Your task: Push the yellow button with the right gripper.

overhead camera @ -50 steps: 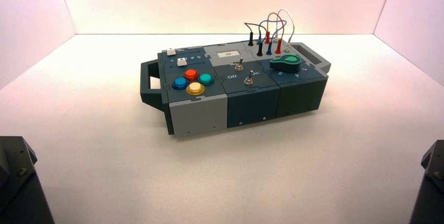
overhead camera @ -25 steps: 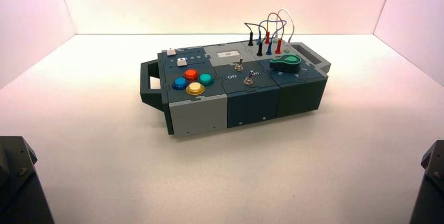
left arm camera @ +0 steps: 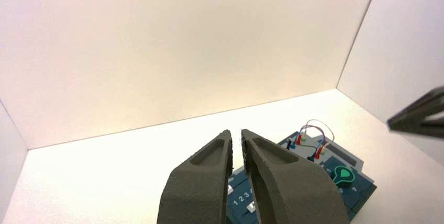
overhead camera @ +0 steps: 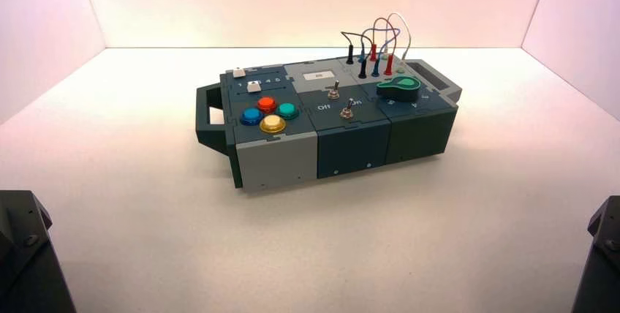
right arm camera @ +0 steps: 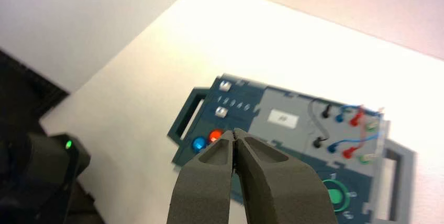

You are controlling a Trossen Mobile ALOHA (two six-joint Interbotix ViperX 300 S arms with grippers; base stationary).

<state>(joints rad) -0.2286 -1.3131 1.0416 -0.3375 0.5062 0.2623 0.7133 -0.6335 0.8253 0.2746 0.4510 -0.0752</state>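
Note:
The yellow button [overhead camera: 273, 123] sits nearest the front in a cluster of four on the left end of the box [overhead camera: 278, 163], with the blue button [overhead camera: 251, 116], orange-red button [overhead camera: 267, 104] and teal button [overhead camera: 287, 111] round it. My right gripper [right arm camera: 234, 132] is shut and empty, held in the air well short of the box. In the right wrist view its fingers hide the yellow button; the blue button [right arm camera: 199, 144] and the orange-red button [right arm camera: 215, 135] show beside the tips. My left gripper [left arm camera: 236, 134] is parked, empty, with only a thin slit between its fingers.
The box also bears two white sliders [overhead camera: 254, 85], two toggle switches [overhead camera: 347, 112], a green knob [overhead camera: 399, 85] and looped wires [overhead camera: 376, 42]. It has a handle [overhead camera: 208, 115] at each end. Black arm bases stand at the front left [overhead camera: 22, 254] and front right [overhead camera: 603, 254]. White walls enclose the table.

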